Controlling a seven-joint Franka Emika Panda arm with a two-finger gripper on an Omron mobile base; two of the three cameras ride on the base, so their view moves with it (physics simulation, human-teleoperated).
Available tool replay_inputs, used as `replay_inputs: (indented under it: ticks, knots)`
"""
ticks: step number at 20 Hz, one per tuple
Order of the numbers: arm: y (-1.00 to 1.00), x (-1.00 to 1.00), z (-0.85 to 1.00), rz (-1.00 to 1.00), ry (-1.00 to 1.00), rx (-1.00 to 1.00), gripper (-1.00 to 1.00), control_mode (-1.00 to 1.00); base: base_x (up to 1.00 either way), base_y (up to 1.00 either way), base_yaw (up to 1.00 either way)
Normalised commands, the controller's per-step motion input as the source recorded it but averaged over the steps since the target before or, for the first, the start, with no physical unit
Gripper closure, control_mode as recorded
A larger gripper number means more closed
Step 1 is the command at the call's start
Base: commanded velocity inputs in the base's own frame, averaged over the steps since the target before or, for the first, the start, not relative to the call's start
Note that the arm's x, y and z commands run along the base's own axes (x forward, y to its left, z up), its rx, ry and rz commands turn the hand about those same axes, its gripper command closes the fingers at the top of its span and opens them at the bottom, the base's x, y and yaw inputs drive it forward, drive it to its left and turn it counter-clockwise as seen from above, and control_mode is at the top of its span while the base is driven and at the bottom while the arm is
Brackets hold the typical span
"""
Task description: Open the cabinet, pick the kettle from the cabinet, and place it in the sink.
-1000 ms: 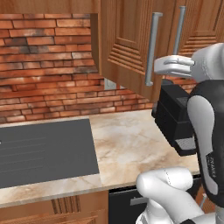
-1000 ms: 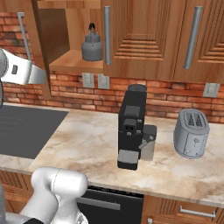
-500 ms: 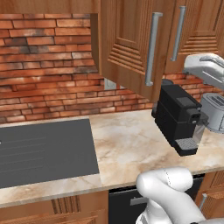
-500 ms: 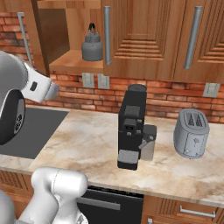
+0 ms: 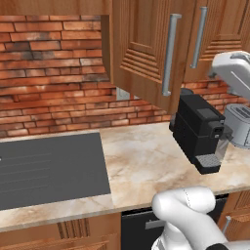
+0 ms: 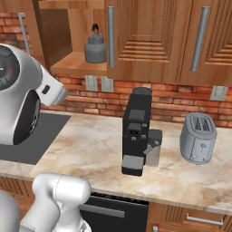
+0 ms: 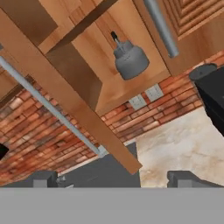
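The kettle (image 6: 95, 46) stands on the open cabinet (image 6: 79, 63) shelf; coffee machine (image 6: 136, 130) and toaster (image 6: 197, 137) on the marble counter (image 6: 97, 149)

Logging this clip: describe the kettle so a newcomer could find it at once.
Find the wooden wall cabinet above the brick wall; its left door stands open. On the exposed shelf sits the kettle: small, rounded, grey metal with a thin black arched handle, unlike the boxy black coffee machine below.
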Motion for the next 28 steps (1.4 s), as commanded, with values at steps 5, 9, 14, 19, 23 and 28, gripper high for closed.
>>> replay_inputs:
  ticks: [5,9,14,19,23,28]
  knots:
    - [0.11,0.24,0.0,0.01,0.13,0.12,-1.0,-1.0,0.0,0.0,0.0]
    - [0.01,0.16,0.04,0.03,0.1,0.12,-1.0,-1.0,0.0,0.0,0.0]
    - [-0.14,-0.08,0.01,0.1,0.0,0.17,-1.0,-1.0,0.0,0.0,0.0]
    - [-0.14,-0.11,0.0,0.12,-0.03,0.17,-1.0,-1.0,0.0,0.0,0.0]
    - [-0.03,0.1,-0.02,0.06,0.0,0.15,-1.0,-1.0,0.0,0.0,0.0]
    - [0.0,0.31,-0.04,0.01,0.02,0.11,-1.0,-1.0,0.0,0.0,0.0]
